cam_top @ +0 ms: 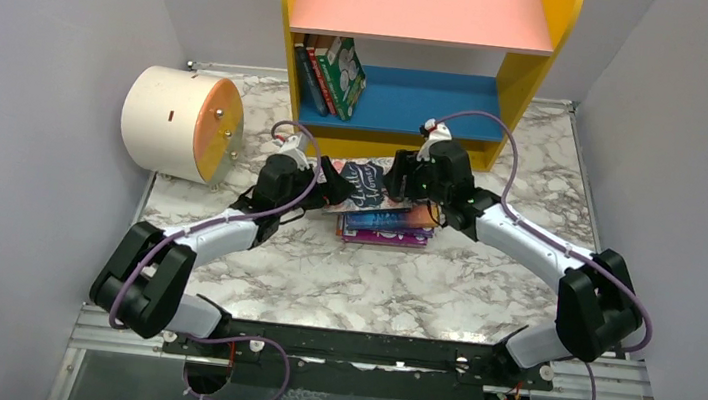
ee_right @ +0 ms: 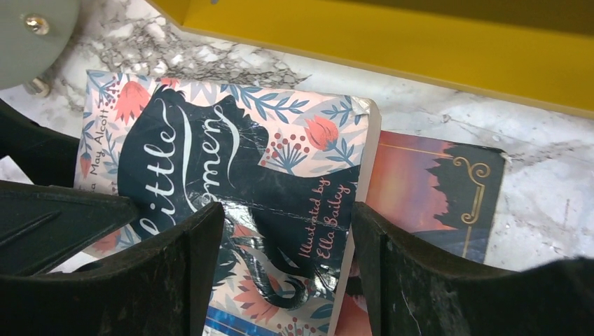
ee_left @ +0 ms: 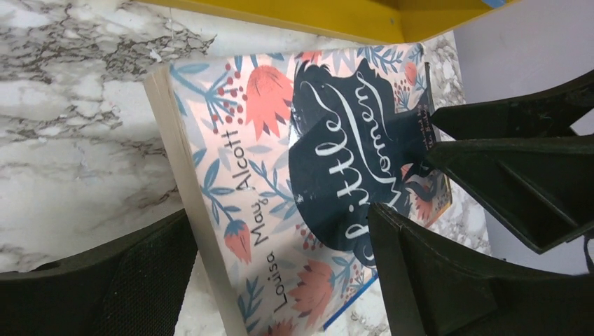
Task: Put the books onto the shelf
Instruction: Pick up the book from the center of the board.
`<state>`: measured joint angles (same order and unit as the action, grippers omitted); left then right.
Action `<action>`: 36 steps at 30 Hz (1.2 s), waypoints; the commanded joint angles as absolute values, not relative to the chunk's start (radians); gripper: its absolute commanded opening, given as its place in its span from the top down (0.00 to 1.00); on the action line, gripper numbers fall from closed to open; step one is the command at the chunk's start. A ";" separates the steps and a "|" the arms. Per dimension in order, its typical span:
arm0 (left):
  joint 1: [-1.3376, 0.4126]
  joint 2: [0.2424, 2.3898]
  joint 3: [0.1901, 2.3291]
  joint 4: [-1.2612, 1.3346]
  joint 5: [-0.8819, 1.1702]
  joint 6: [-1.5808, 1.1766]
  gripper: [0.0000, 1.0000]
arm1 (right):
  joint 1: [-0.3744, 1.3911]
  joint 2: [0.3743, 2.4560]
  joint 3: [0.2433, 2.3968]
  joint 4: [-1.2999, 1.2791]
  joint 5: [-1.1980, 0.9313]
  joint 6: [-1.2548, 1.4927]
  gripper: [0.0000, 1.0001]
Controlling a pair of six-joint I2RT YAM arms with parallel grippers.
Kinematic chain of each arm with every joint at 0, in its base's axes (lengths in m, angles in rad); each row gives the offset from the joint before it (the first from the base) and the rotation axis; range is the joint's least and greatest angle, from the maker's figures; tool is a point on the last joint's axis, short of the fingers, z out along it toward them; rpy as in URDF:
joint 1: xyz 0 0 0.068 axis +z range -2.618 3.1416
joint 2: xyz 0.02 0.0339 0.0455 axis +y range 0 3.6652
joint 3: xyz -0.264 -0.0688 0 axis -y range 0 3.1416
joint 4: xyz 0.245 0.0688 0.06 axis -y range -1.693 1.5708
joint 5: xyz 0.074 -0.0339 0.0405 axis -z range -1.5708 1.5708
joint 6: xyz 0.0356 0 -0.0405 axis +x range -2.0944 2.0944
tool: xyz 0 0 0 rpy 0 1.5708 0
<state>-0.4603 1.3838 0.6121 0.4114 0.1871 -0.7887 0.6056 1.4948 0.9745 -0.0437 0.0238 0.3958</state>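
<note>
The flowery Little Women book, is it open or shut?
Shut. The flowery Little Women paperback shows its front cover, with the cream page edges pressed together beneath it.

A shelf (cam_top: 536, 70) with yellow sides stands at the back of the table (cam_top: 370, 287). A few books (cam_top: 334, 77) lean at the left of its blue board (cam_top: 431, 103). A cream drum (cam_top: 173, 119) lies on the left. In the middle is a pile of books (cam_top: 385, 228). The left gripper (cam_top: 329, 185) and right gripper (cam_top: 400, 181) are at the two ends of the top book (cam_top: 365, 176).
</note>
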 commanded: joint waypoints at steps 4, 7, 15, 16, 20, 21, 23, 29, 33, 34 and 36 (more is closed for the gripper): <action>-0.444 1.237 0.556 0.530 0.218 -0.822 0.31 | 0.648 1.553 0.991 0.000 -0.056 0.402 0.35; -0.443 1.201 0.554 0.530 0.219 -0.826 0.49 | 0.655 1.563 0.994 0.010 -0.057 0.405 0.35; -0.442 1.140 0.566 0.529 0.224 -0.844 1.00 | 0.655 1.538 0.995 0.013 -0.041 0.393 0.35; -0.442 1.137 0.573 0.525 0.225 -0.849 1.00 | 0.655 1.522 0.991 0.010 -0.015 0.392 0.35; -0.439 1.131 0.681 0.363 0.199 -0.845 1.00 | 0.655 1.398 0.964 0.006 0.112 0.308 0.35; -0.439 1.137 0.729 0.297 0.182 -0.831 1.00 | 0.655 1.365 0.958 0.005 0.128 0.280 0.35; -0.440 1.154 0.833 0.163 0.152 -0.799 1.00 | 0.656 1.297 0.932 0.021 0.131 0.221 0.35; -0.440 1.216 1.038 -0.042 0.110 -0.752 1.00 | 0.712 1.170 0.875 0.022 0.152 0.086 0.35; -0.442 1.296 1.144 -0.146 0.136 -0.731 1.00 | 0.831 1.127 0.838 0.053 0.267 -0.005 0.36; -0.442 1.310 1.165 -0.165 0.145 -0.729 1.00 | 0.861 1.121 0.828 0.068 0.296 -0.029 0.36; -0.447 1.338 1.200 -0.201 0.149 -0.722 1.00 | 0.910 1.119 0.813 0.096 0.354 -0.071 0.36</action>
